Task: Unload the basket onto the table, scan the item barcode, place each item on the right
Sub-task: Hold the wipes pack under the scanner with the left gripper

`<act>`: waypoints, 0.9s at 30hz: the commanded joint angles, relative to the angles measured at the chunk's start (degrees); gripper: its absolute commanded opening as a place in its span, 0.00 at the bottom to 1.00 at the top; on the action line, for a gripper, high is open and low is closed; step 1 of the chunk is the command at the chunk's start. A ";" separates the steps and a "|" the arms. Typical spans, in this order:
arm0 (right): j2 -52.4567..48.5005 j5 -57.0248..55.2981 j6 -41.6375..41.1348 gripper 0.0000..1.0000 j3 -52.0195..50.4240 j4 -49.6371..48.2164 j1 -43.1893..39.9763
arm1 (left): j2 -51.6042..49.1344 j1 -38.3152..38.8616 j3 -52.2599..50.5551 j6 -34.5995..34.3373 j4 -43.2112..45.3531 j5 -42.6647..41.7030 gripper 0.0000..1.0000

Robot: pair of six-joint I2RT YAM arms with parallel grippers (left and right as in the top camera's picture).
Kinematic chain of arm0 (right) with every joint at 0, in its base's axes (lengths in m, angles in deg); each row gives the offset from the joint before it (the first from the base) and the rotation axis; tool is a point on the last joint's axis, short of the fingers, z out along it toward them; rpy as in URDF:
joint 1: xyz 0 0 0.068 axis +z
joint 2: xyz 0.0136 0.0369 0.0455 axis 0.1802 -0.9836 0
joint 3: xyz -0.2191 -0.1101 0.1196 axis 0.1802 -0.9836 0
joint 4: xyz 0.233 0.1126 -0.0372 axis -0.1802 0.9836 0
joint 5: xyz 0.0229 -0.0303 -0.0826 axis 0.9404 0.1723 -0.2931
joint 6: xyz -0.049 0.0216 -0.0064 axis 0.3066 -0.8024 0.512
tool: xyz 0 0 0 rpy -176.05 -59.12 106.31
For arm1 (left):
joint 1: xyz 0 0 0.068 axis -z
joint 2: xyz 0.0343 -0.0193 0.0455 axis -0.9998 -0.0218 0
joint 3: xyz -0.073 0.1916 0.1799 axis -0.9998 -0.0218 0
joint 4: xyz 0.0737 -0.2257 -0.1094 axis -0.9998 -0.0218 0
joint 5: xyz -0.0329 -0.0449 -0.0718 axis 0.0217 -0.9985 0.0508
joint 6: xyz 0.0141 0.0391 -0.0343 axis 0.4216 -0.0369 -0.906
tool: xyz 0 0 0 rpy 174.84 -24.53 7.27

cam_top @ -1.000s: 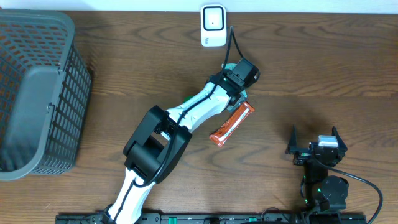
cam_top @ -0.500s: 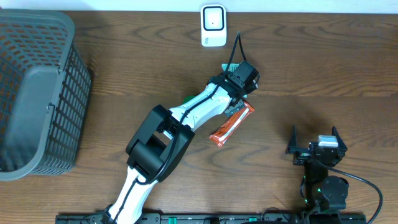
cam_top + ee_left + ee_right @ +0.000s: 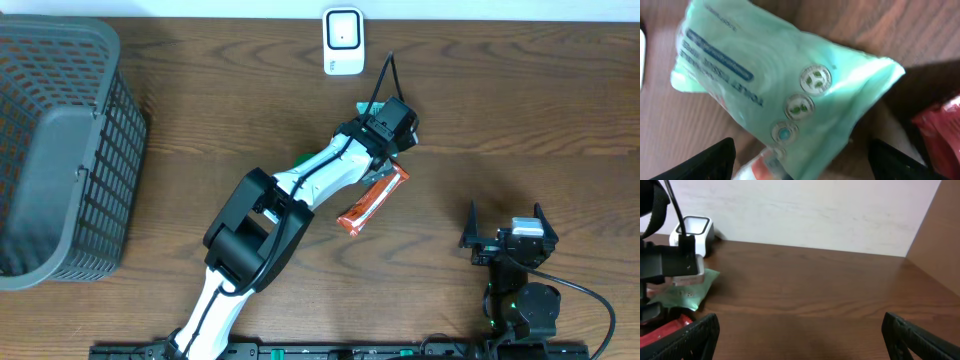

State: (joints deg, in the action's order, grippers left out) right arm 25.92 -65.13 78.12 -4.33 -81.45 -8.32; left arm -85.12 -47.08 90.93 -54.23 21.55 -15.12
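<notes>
Brown wood-grain table carries everything. Nearest the robot's base, the right gripper sits parked at the near right, its fingers spread wide with nothing between them and bare wood in front.

Farther out, a red-orange snack wrapper lies at a slant near the middle of the table. Its far end is just beside the left arm's wrist. Well off to the left stands a grey plastic mesh basket, apart from the rest.

The left arm stretches diagonally over the table, and from above its wrist blocks most of the thing beneath it. The left gripper has its fingers set far apart at the two lower corners of the wrist view. They pinch nothing, and the near part of the packet shows between them.

That mint-green tissue packet lies on the wood under and just past the left gripper, between the red wrapper and the scanner. Only a green corner peeks out from above. Up close it is soft and crumpled, with a pointed corner toward the right. It bears a blue label band with white lettering, a line of blue print reading "TOILET TISSUE", and three round seals in a row. A small white and orange patch sits at its near edge.

Farthest back, by the wall, the white barcode scanner stands near the packet but apart from it.
</notes>
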 commanded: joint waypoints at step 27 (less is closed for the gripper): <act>0.11 -0.35 0.76 0.99 -0.04 0.20 0.13 | -2.29 1.75 -0.07 2.73 4.81 12.76 0.07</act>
State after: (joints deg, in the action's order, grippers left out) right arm 25.92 -65.13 78.12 -4.33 -81.45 -8.32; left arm -88.18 -46.06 91.02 -51.30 27.50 -6.01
